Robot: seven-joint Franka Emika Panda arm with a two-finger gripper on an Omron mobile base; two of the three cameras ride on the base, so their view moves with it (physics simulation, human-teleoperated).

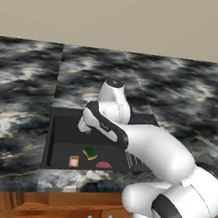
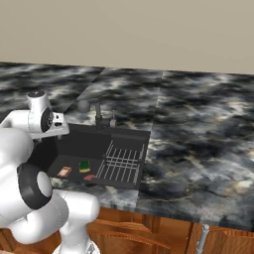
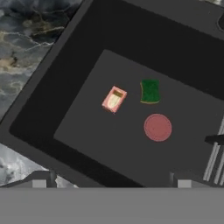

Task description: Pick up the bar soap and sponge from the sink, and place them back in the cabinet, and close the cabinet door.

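Note:
The black sink (image 3: 131,48) lies below my gripper (image 3: 111,183), which hangs above its near edge, open wide, with nothing between the fingertips (image 3: 39,181). On the basin floor the green sponge (image 3: 150,91) lies flat, also seen as sponge (image 1: 90,153) and sponge (image 2: 84,165). Beside it are a small orange rectangle (image 3: 114,99) and a pink round piece (image 3: 157,127). I cannot tell which of these two is the bar soap. All three lie apart from each other and from the gripper. The cabinet and its door are in view.
A grey wire rack (image 2: 121,163) fills the sink's right side, and a dark faucet (image 2: 99,116) stands behind it. Dark marbled counter (image 1: 22,95) surrounds the sink (image 1: 68,119). Low wooden drawer fronts (image 2: 149,228) run below the counter edge.

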